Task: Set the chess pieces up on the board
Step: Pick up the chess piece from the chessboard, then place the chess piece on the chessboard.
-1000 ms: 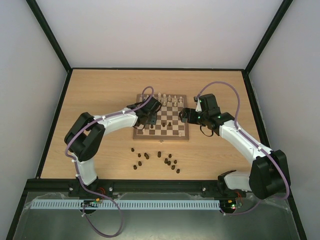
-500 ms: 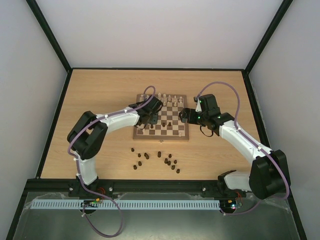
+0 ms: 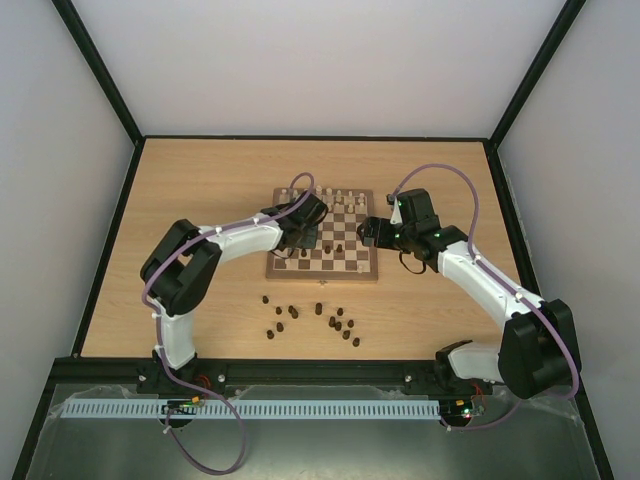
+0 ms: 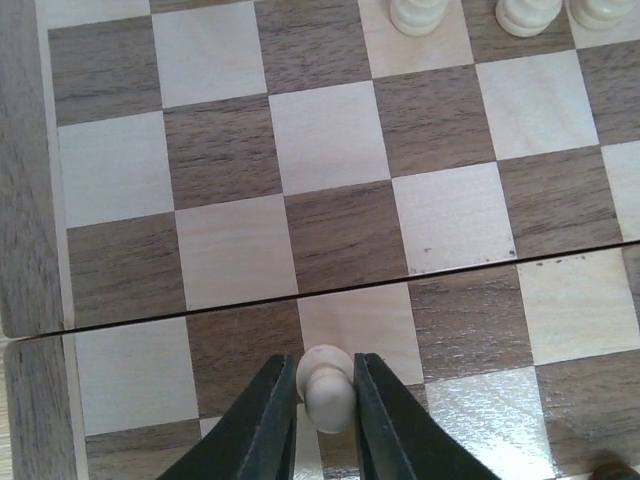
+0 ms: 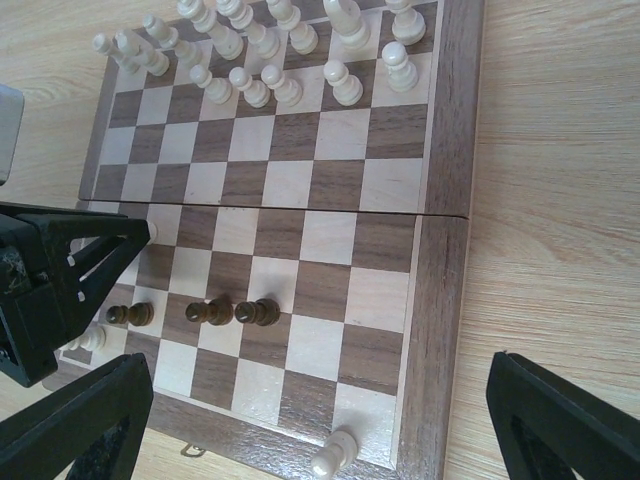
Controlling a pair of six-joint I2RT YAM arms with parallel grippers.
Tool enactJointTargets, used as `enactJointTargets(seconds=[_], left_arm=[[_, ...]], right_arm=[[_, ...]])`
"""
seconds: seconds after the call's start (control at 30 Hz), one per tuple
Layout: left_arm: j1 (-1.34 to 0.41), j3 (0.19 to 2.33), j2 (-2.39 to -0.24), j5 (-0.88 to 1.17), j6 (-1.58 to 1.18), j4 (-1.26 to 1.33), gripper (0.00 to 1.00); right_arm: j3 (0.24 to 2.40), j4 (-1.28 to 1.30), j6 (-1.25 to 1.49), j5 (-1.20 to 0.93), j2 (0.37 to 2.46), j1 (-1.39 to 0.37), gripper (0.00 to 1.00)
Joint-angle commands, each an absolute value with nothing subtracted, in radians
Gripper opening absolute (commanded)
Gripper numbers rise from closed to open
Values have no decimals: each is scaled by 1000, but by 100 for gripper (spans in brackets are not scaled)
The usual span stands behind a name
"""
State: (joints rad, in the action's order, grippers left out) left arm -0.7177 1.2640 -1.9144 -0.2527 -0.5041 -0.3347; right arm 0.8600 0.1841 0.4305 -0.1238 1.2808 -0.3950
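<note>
On the table, seen from above, the chessboard lies near the middle. Cream pieces fill its farthest row and part of the next, and a few dark pieces stand nearer. More loose dark pieces are scattered on the table, near of the board. The left pincer hangs over the board's left part. The right pincer hovers at its right edge.

Looking from the left wrist, the left pincer is clamped on a cream pawn, one finger on each side of it. The pawn sits just on the near side of the fold line that crosses the board. Whether its base touches the square cannot be told. Other cream pieces show at the top edge.

Looking from the right wrist, the right pincer has its fingers spread wide apart, with nothing between them but the board below. Dark pieces form a short row on the nearer half. One cream piece stands on the board's near right corner square. The left pincer shows at the left.
</note>
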Motion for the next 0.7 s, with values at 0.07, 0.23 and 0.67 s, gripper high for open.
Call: enactJointTargets(seconds=[0.07,0.23,0.67], left_arm=[[-723,1295,-1933,-275,-505,-344,10],[-723,1308,-1939,-287,-505,-344,8],[-680,1563,-2070,-311,-446,-436,9]], right_arm=[[846,189,426,-112,1267,-405,92],[845,191,426,-101,1263,-407,92],[844,191,427,-93,1266,-410,91]])
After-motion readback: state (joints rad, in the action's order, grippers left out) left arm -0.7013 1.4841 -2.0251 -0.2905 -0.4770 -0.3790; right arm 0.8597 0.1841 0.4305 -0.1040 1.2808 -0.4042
